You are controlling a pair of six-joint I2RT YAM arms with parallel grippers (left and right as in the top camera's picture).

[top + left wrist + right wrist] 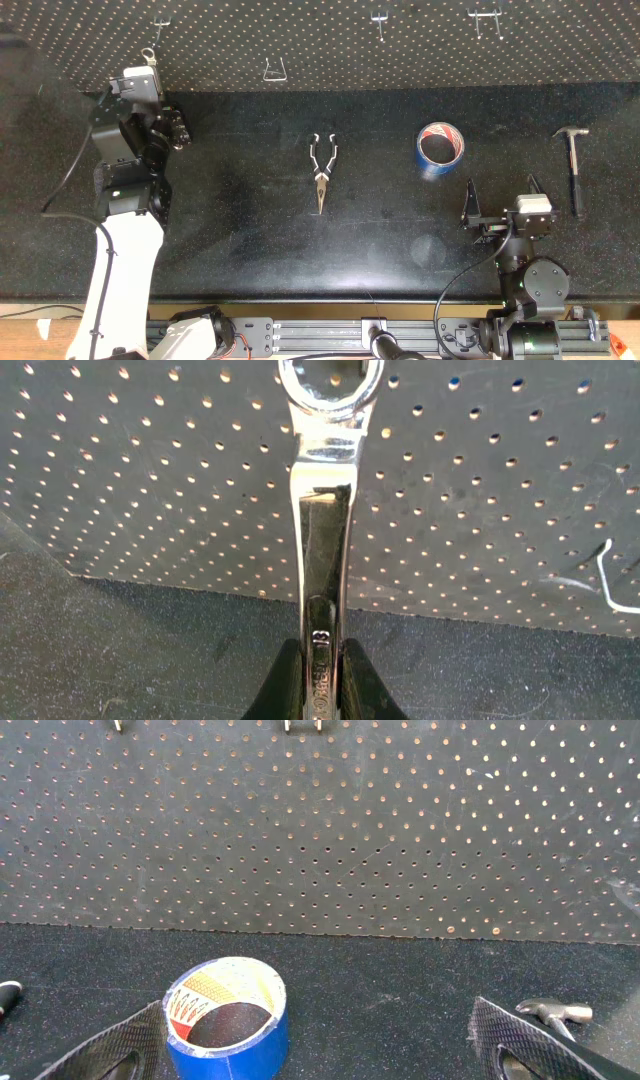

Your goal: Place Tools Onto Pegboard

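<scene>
Wrench [322,510] standing ring end up against the pegboard [500,510]
Its long axis is pointing up toward the hook [160,22] above; the left gripper [320,682] is clamping its shank, while the right gripper [315,1055] is resting released near the tape roll [228,1020].

A black, grainy mat [250,240] fills the middle of the top view. It lies on a table [300,305] whose pale wooden edge shows at 6 o'clock, a metal rail [290,330] just beyond. At 12 o'clock a dark pegboard [330,45] forms the back wall — its holes glint bright in the left wrist view.
</scene>
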